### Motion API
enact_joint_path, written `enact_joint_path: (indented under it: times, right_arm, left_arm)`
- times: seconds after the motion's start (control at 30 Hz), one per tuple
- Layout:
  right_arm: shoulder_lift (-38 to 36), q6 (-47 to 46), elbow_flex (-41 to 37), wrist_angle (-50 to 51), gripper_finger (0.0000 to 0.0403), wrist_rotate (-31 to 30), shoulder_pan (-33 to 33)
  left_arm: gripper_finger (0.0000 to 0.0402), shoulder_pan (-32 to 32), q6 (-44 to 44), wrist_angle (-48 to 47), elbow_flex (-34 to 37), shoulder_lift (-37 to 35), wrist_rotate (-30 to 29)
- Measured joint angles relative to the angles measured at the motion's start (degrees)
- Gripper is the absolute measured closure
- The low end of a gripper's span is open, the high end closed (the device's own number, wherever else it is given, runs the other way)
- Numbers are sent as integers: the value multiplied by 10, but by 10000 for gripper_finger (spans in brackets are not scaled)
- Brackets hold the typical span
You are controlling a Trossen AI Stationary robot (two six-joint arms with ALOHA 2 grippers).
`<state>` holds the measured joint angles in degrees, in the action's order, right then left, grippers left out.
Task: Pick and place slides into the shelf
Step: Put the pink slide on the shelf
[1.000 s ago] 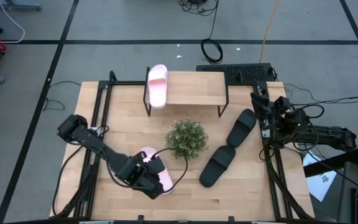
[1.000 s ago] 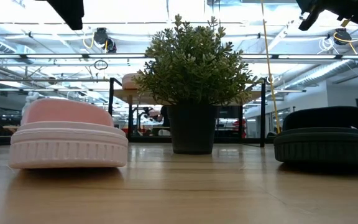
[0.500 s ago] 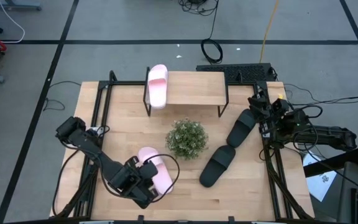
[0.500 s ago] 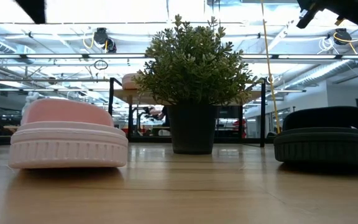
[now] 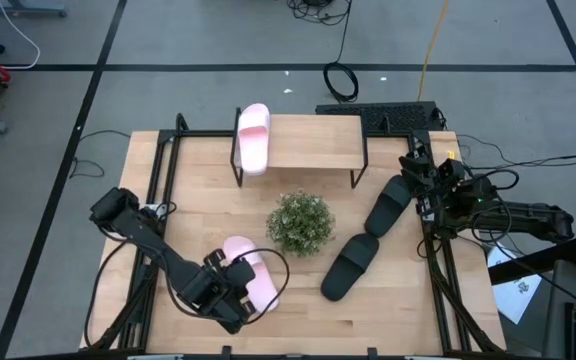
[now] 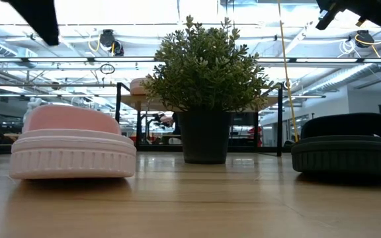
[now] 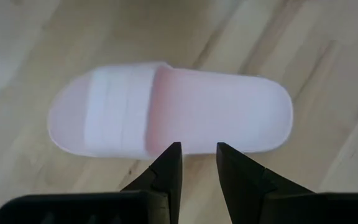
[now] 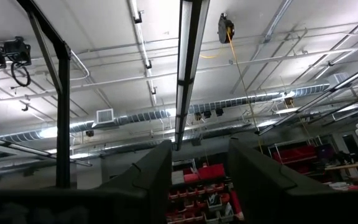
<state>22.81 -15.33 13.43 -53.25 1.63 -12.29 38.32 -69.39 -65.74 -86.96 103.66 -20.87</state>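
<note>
— Look at your left gripper (image 7: 197,155) first. What are the fingers doing?

— They sit a little apart with nothing between them, right above the side edge of the pink slide (image 7: 173,109) lying flat on the table (image 5: 168,200).

— And your right gripper (image 5: 418,170)?

— It waits at the table's right edge, fingers spread and empty, near the black slides (image 5: 368,235).

— Which step are you on?

— Getting ready to pick. One pink slide (image 5: 254,137) already rests at the left end of the shelf (image 5: 308,142).

— Next?

— You probably need to go down, pinch the edge, lift, and steer past the plant (image 5: 300,222).
</note>
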Motion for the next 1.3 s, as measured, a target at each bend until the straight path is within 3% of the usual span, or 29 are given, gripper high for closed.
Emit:
enact_joint_path:
  times: [0.37, 0.83, 1.3]
  right_arm:
    - [0, 0, 0, 0, 255, 0, 0]
    - [0, 0, 0, 0, 255, 0, 0]
    - [0, -4, 0, 0, 255, 0, 0]
  left_arm:
    - [305, -1, -27, 20, 34, 0, 2]
    - [305, -15, -23, 11, 36, 46, 27]
    - [305, -19, -57, -11, 35, 55, 10]
